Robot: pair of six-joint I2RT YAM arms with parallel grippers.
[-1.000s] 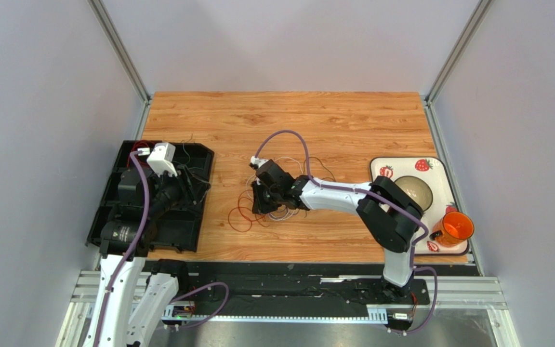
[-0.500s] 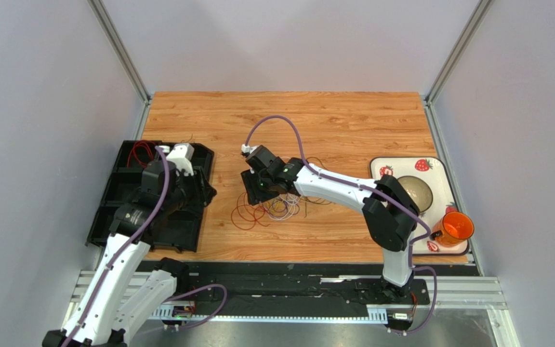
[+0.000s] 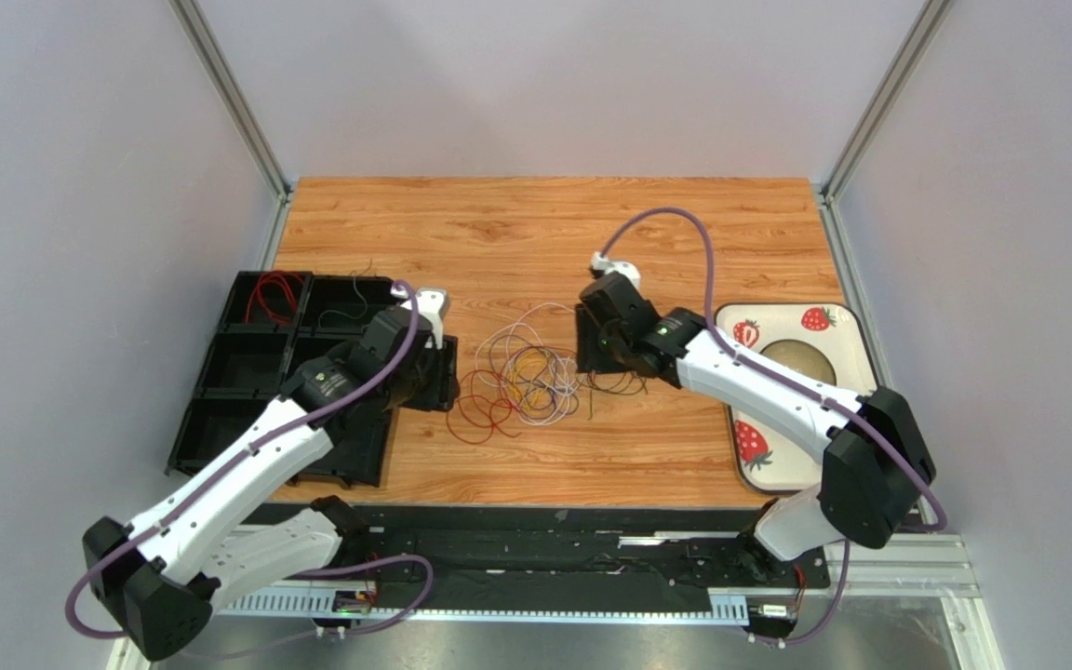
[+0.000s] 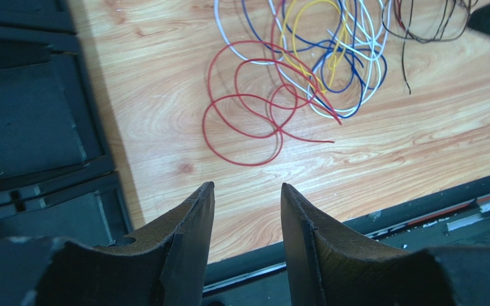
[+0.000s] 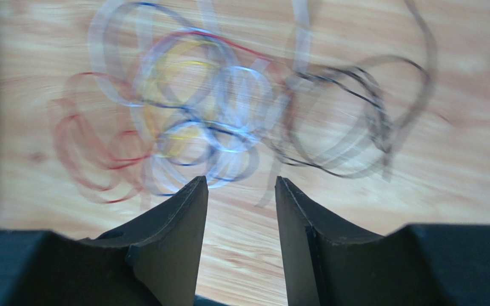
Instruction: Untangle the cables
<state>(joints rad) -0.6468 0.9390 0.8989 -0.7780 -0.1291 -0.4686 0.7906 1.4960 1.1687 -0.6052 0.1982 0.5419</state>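
The cables [image 3: 521,380] lie as a loose tangle of thin red, yellow, white, blue and dark loops on the wooden table [image 3: 556,231]. My left gripper [image 3: 444,380] hovers open just left of the tangle. In the left wrist view its jaws [image 4: 246,188] hold nothing, and the red loops [image 4: 249,105] lie ahead of them. Just right of the tangle, my right gripper [image 3: 584,349] also stands open. The right wrist view is motion-blurred: the cables [image 5: 222,127] lie beyond its empty gripper [image 5: 241,182], with the dark loops [image 5: 350,121] to the right.
A black compartment tray [image 3: 241,384] sits at the left, with a red wire [image 3: 272,296] in its far-left compartment. A white strawberry plate [image 3: 779,468] lies at the right, partly under the right arm. Metal rails run along the near edge.
The right gripper has opened and pulled back to the right, off the tangle. The left arm has swung from over the tray to the tangle's left side. The cables now lie more spread out.
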